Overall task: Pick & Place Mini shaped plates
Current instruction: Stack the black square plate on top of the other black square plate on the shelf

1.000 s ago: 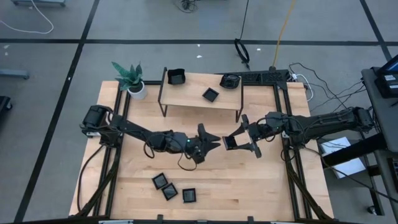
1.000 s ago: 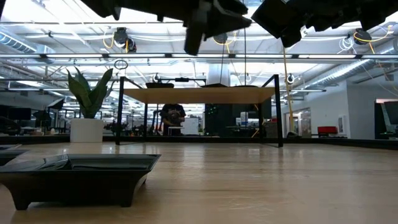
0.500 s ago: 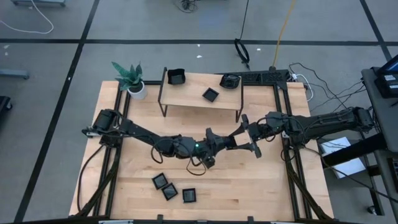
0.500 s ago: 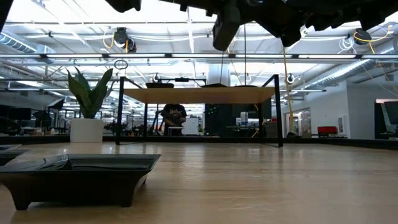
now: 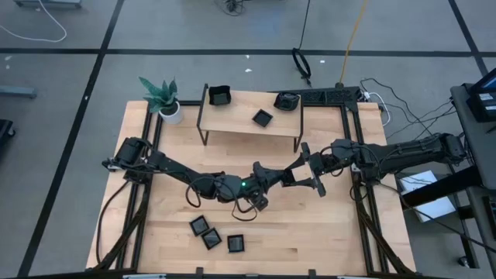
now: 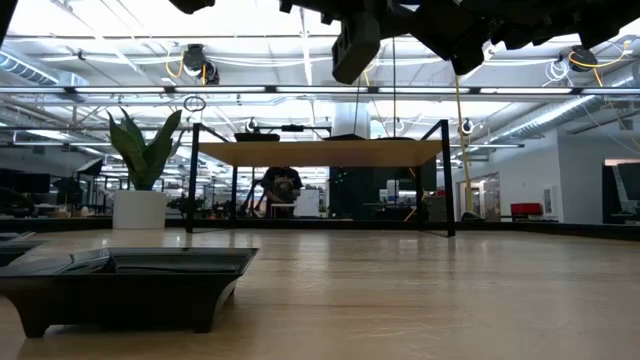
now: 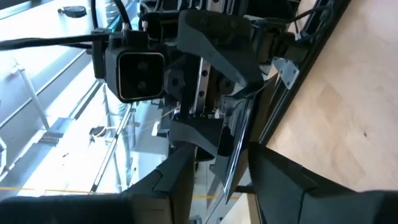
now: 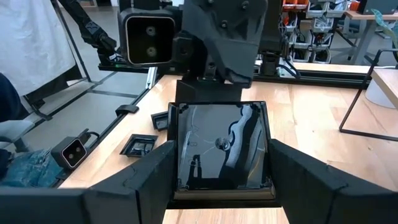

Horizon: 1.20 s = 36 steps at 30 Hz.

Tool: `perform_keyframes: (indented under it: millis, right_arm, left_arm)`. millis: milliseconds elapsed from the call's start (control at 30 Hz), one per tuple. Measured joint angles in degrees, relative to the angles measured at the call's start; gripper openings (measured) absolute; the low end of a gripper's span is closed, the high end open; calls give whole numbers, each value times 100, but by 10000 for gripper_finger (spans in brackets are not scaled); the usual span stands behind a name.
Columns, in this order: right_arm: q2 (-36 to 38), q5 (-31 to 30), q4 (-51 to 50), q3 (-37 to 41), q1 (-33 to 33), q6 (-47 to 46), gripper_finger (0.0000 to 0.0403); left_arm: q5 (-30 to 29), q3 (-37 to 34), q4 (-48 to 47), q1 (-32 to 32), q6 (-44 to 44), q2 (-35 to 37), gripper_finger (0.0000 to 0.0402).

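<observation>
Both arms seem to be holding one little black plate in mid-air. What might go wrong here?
The plate hangs above the table between the right gripper and the left gripper, apparently mid-handover. If one lets go before the other grips firmly, it may drop. The fingers are crowded, so they might collide or tilt the glossy plate loose.

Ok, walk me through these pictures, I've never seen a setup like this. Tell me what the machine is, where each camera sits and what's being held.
It is a robot with two dark arms working at a wooden table. One camera looks straight down, one sits at table-top height, and one rides on each wrist. Mid-table the arms meet. The right gripper holds a square black plate between its fingers. The left gripper has its open fingers either side of that plate's far edge. Three other plates lie on the table, a few dark items sit on a small raised shelf, and a potted plant stands in a corner.
</observation>
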State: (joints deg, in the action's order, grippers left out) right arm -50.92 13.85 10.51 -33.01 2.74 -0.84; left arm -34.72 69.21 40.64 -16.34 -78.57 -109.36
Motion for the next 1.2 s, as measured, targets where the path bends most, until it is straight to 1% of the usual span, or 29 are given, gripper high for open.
perform_keyframes:
  millis: [133,400,467,600,667,800,1000,1067,1200]
  right_arm:
    - [0,1,1,0,0,0,238]
    - [0,0,-1,0,0,-2,238]
    - [0,2,0,0,0,-2,238]
    - [0,3,0,0,0,-2,238]
    - [0,1,0,0,0,0,238]
    - [2,-1,1,0,0,2,238]
    - [4,-12,2,0,0,164,238]
    - [4,-14,0,0,0,179,238]
    - [4,-16,-3,0,0,223,238]
  left_arm:
    - [1,0,0,-20,-44,0,119]
    - [6,-2,-8,-15,-45,0,13]
    - [11,-2,-9,-15,-45,0,8]
    - [5,-2,-7,-23,-45,0,18]
    - [-130,-2,4,-57,-45,0,18]
    - [-881,-9,290,-227,-7,33,6]
    - [-2465,-9,1471,-434,130,44,4]
    - [-2955,-10,1811,-407,298,95,6]
    - [-3926,-11,1943,-104,890,499,4]
